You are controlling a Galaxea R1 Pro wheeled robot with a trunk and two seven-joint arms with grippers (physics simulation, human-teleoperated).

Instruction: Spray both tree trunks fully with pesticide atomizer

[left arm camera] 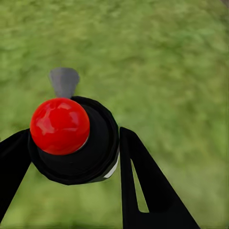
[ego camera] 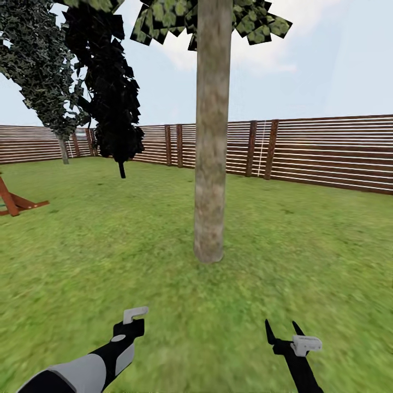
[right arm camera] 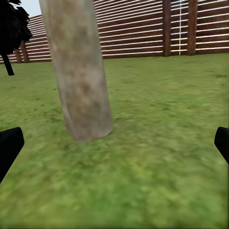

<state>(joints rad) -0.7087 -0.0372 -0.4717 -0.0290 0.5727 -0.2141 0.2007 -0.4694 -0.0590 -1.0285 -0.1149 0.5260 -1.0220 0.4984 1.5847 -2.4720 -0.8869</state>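
Tree trunk [ego camera: 212, 136] is standing on the floor [ego camera: 305, 256] ahead of both arms, fence [ego camera: 327, 150] behind.

The left gripper [left arm camera: 71, 152] is clamping the pesticide atomizer [left arm camera: 71, 138]; the left wrist view is showing its red cap and grey nozzle, with no readable writing. The right gripper [ego camera: 284, 329] is hanging spread wide and holding nothing, fingertips [right arm camera: 9, 145] framing the trunk's base.

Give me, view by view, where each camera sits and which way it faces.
Head view: high on the robot, facing forward and down at the tree trunk; both arms show, left gripper and right gripper.
Left wrist view: by the left gripper, facing grass; fingers hold the pesticide atomizer.
Right wrist view: low, facing the trunk; fingertips spread.
Shared: trunk and fence, head and right wrist.
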